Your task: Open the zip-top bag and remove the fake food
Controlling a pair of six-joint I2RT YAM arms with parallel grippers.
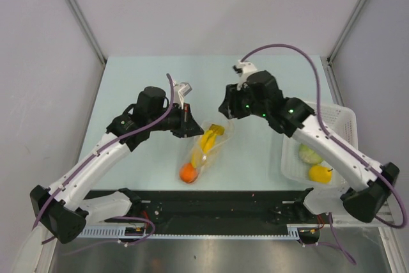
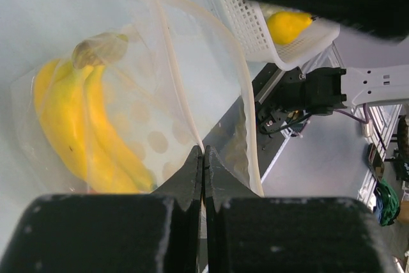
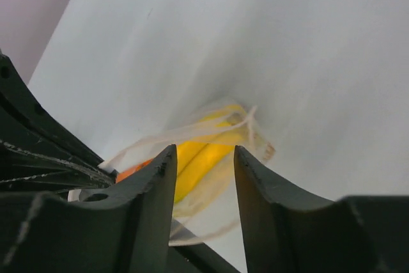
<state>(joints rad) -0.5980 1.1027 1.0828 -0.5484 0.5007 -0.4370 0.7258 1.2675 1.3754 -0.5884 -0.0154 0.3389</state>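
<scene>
The clear zip-top bag (image 1: 206, 148) lies at the table's middle with a yellow banana bunch (image 1: 210, 139) and a round orange (image 1: 188, 172) inside. My left gripper (image 1: 190, 123) is shut on the bag's zip strip (image 2: 182, 116) at the bag's upper left; the banana bunch (image 2: 77, 123) shows through the plastic. My right gripper (image 1: 229, 108) is open and empty, just above and right of the bag's mouth. In the right wrist view the bag (image 3: 220, 133) with the banana sits between its spread fingertips (image 3: 203, 158). A pale green cabbage (image 1: 310, 153) and a yellow lemon-like fruit (image 1: 320, 173) lie in the white basket.
The white perforated basket (image 1: 339, 123) stands at the right edge of the table; it also shows in the left wrist view (image 2: 236, 11). A black rail (image 1: 211, 209) runs along the near edge between the arm bases.
</scene>
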